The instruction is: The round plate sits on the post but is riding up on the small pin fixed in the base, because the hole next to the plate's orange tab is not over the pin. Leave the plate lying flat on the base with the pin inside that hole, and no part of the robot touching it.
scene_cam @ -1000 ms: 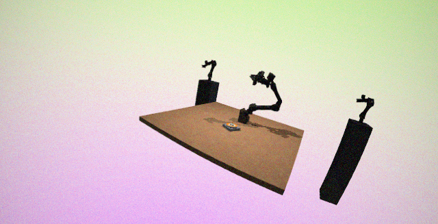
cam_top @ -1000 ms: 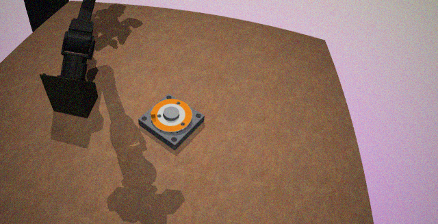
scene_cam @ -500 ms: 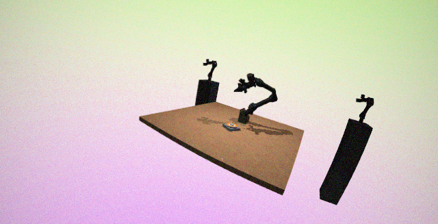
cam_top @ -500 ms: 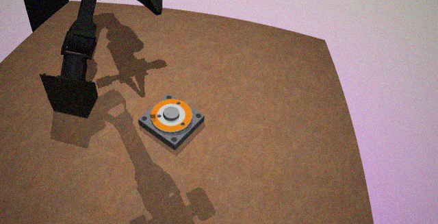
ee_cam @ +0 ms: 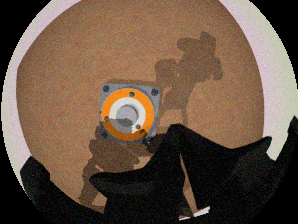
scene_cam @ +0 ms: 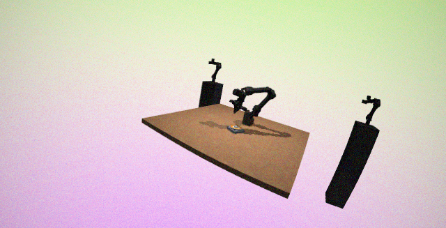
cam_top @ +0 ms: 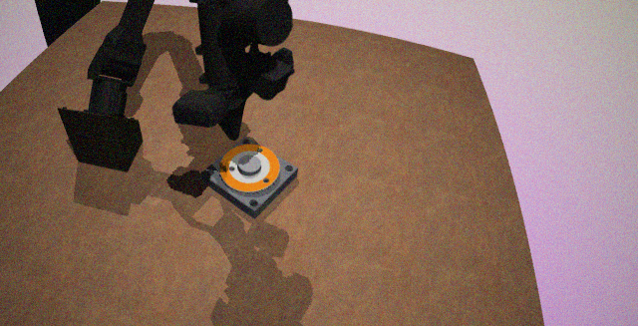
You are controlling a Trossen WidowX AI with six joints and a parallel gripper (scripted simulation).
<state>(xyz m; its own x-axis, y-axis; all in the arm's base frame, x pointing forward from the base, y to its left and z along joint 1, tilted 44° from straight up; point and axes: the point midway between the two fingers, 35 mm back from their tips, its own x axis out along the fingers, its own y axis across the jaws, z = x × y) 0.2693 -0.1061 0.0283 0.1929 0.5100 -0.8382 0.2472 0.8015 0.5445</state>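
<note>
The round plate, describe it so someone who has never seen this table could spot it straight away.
On the brown table, find the grey square base near the middle, just in front of the black arm's closed hand. The round plate lies on top of it, around a grey post. It is the only bright orange ring there, with a white inner band.
</note>
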